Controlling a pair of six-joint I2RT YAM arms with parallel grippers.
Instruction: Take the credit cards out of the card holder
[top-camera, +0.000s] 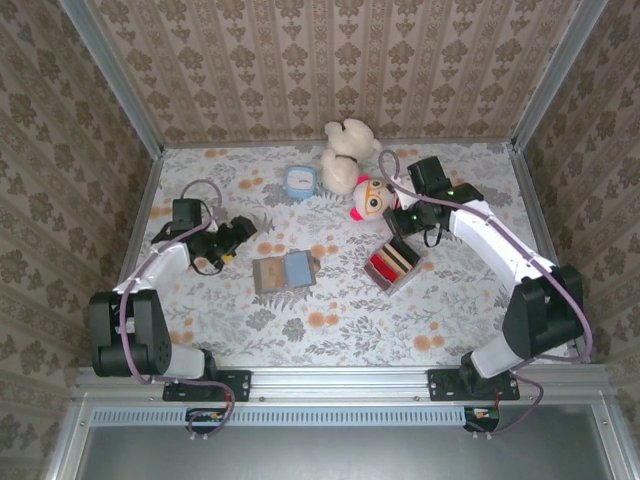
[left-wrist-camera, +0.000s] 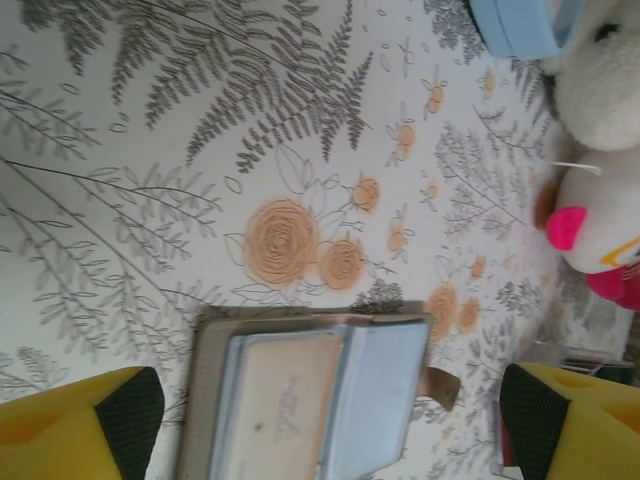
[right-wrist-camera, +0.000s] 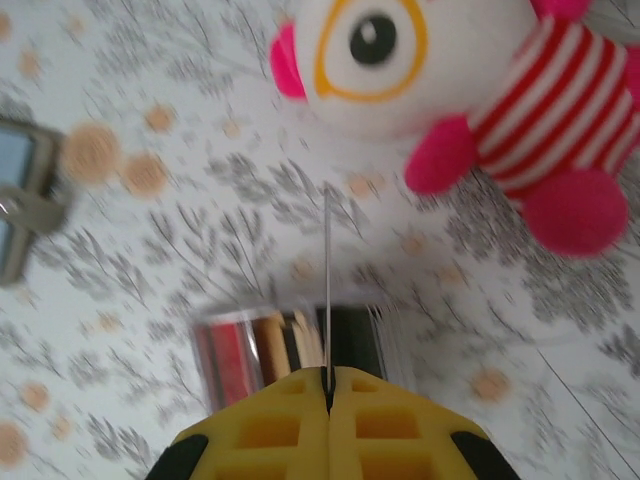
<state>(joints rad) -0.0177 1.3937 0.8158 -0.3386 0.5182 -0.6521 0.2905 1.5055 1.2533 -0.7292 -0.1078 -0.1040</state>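
Lying just right of the open-fingered left tool (top-camera: 238, 237), the card holder (top-camera: 283, 272) stretches crosswise, farther from the right tool (right-wrist-camera: 327, 376) pinching a credit card (right-wrist-camera: 327, 280).

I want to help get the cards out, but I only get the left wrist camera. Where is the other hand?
Observer: The right hand is over a grey tray, beside a striped plush toy.
Operator: Is it holding a card?
Observer: Its fingers are shut on a thin sheet seen edge-on; I can't tell whether it's a card.
Operator: What's the blue thing at the top of my picture?
Observer: A small light blue box, sitting left of a cream teddy bear.
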